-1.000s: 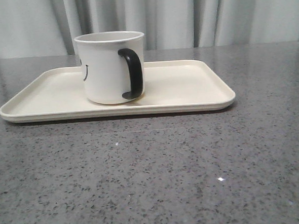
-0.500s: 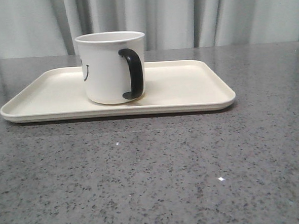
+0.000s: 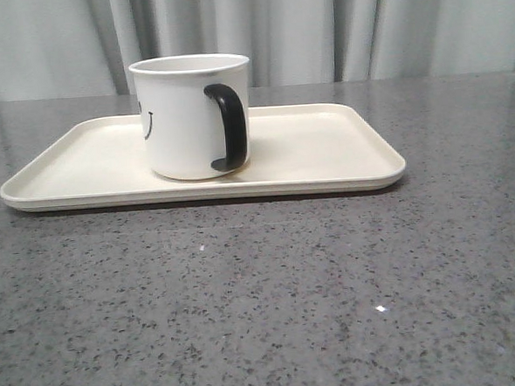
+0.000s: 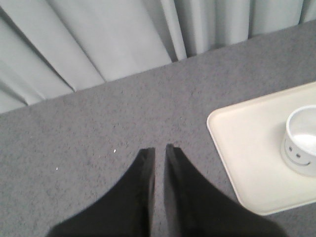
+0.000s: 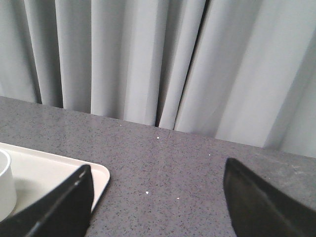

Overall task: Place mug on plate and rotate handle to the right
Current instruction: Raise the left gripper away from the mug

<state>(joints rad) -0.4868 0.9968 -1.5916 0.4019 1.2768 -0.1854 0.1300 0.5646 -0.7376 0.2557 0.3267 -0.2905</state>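
Observation:
The white mug (image 3: 192, 116) stands upright on the cream plate (image 3: 325, 154), left of its middle. Its black handle (image 3: 227, 127) faces the camera, turned a little to the right; part of the smiley print shows on its left side. In the left wrist view the mug (image 4: 301, 140) and the plate (image 4: 247, 143) lie off to one side of my left gripper (image 4: 159, 148), which is shut and empty over bare table. In the right wrist view my right gripper (image 5: 157, 170) is open and empty, beside the plate's corner (image 5: 96, 173), with the mug's edge (image 5: 5, 185) just in view.
The grey speckled table (image 3: 264, 298) runs to a grey curtain (image 3: 317, 23) at the back. No arm shows in the front view.

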